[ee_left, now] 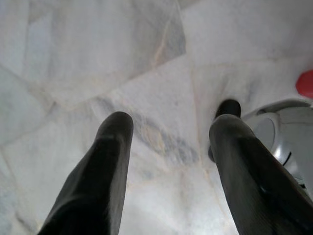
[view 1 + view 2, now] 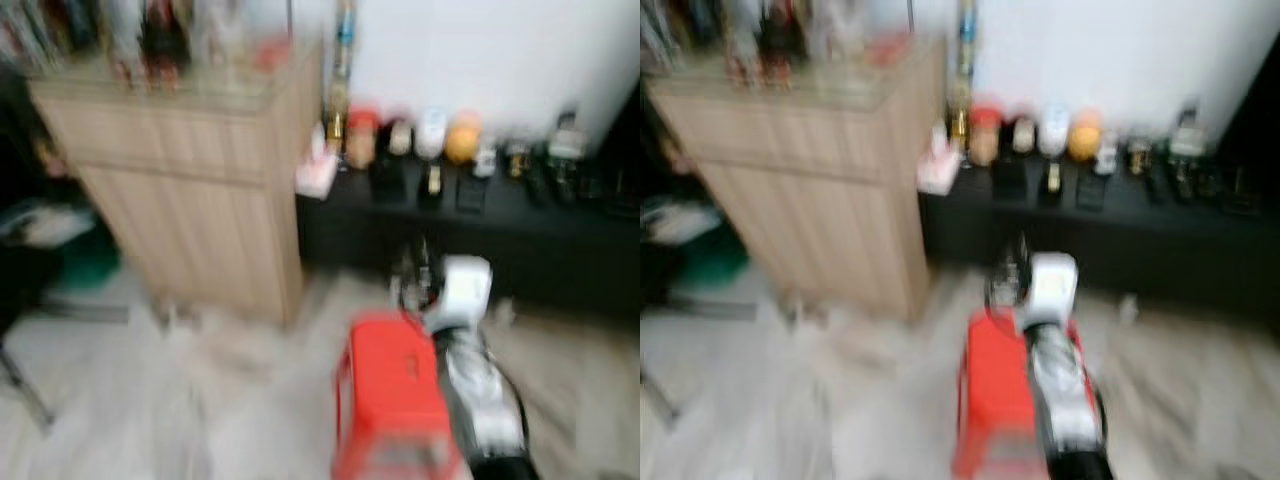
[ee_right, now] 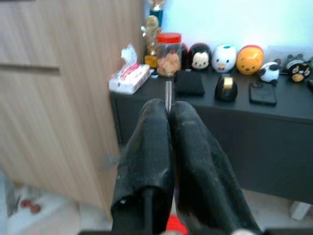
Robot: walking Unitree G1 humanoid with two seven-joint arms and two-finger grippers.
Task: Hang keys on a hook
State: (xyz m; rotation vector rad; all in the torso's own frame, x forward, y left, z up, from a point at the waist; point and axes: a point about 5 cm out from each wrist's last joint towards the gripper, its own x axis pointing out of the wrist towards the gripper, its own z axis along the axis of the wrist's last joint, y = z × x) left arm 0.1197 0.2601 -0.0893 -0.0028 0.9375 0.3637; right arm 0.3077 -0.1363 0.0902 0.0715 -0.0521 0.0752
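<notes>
No hook can be made out anywhere, and the head views are smeared by motion, so the chief risk is judged to be a poorly aimed approach: the red stool stands directly below the raised right arm and could be struck, and the crowded low black bench, with its jar, tissue pack and round figurines, lies straight ahead beside the wooden cabinet. A second risk is judged to be slippage, since very little metal is seen in the grip. The right claw is clenched, its two black fingers pressed together, with a thin metal sliver, taken to be part of the keys, pinched between and protruding past the tips; the rest of the bunch cannot be made out. The left claw is released, its fingers spread wide apart, nothing held or touched, pointed down at the marble floor.
</notes>
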